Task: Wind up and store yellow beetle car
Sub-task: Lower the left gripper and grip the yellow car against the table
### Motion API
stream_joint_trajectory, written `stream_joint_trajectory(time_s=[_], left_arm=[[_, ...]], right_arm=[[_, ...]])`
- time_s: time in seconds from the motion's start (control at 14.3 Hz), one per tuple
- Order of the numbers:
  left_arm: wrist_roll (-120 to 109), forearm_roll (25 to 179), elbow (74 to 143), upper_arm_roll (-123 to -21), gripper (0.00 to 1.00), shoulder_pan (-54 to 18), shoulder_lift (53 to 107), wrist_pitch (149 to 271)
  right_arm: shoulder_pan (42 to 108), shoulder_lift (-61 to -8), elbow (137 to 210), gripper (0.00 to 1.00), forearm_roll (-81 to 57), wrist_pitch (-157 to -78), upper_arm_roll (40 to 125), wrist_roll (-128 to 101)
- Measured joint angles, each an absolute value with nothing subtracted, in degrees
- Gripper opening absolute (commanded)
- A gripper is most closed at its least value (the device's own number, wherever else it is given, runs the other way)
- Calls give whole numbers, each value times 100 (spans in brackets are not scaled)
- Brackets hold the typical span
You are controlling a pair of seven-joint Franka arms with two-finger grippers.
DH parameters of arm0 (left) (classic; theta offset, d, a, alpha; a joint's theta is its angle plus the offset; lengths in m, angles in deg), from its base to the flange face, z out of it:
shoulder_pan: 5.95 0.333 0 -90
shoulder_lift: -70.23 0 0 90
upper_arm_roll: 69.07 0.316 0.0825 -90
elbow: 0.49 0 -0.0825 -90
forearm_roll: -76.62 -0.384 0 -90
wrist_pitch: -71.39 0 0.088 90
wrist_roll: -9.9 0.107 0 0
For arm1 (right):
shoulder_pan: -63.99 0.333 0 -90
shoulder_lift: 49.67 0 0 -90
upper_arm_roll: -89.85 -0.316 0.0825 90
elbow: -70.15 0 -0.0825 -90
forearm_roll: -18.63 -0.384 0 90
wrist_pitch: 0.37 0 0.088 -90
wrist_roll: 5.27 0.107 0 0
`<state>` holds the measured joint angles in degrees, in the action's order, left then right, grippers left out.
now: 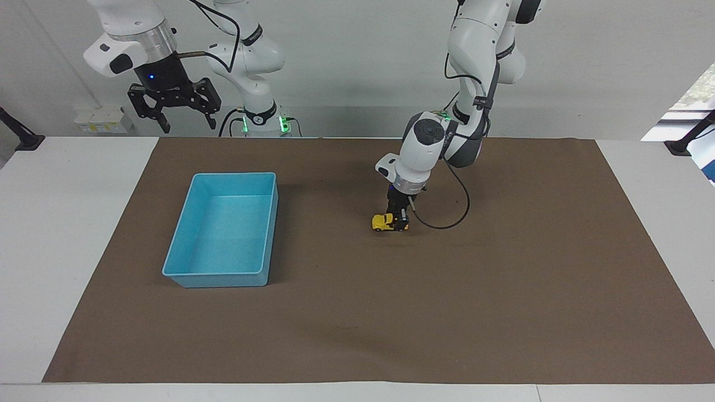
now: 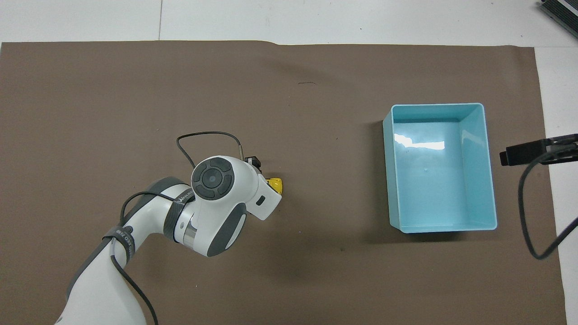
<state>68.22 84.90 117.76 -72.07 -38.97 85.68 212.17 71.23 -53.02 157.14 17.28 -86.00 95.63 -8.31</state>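
1. The yellow beetle car (image 1: 382, 222) sits on the table, toward the left arm's end from the blue bin (image 1: 225, 230), its long axis pointing at the bin.
2. The left pincer (image 1: 398, 221) straddles its rear; grip state unclear.
3. The right pincer (image 1: 174, 106) waits, spread wide.

Yellow beetle car (image 1: 383, 222): glossy, looks like painted plastic or metal, can't tell which. Light blue bin (image 2: 474, 115): smooth plastic, shiny inside w/ a bright glare patch on its floor. Brown mat (image 1: 503, 290): matt, flat, paper-like sheet. Table (image 1: 61, 223) round it: smooth white, low sheen. Arm shells: glossy white plastic w/ grey panels; right arm's wrist ring (image 1: 149, 39) looks like bare metal
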Motion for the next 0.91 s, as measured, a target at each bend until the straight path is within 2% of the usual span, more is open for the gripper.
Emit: stream_joint_trajectory(time_s=[0.91], left_arm=[[7173, 8481, 11826, -7123, 0, -3603, 8488, 20963]], right_arm=[[7122, -5306, 15720, 100, 1728, -8602, 9563, -1134]])
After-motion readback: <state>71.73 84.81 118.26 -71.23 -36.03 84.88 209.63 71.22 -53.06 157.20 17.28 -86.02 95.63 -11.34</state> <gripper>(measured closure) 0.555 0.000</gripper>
